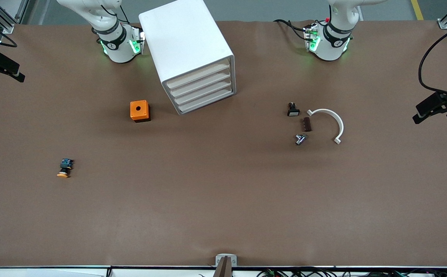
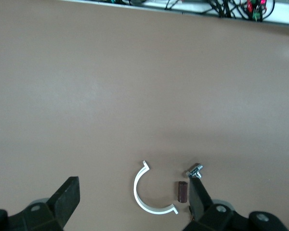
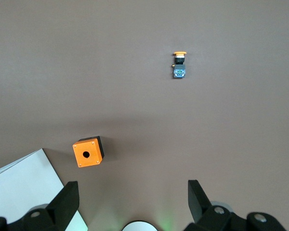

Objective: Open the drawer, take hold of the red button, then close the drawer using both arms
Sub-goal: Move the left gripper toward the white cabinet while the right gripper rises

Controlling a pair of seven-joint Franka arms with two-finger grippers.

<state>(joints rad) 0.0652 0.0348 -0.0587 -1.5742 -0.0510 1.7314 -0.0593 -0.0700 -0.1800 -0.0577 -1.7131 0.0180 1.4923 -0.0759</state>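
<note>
Front view: white drawer cabinet near table's robot-side edge, all drawers shut; red button hidden. Left gripper fingers spread, over white clamp. Right gripper fingers spread, over orange box.

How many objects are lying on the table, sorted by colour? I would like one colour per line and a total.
White: 2, the drawer cabinet and the curved clamp
Orange: 2, the orange box and the orange-capped button
Black: 1, the black switch
Brown: 1, the brown block
Silver: 1, the metal part
Total: 7
</note>
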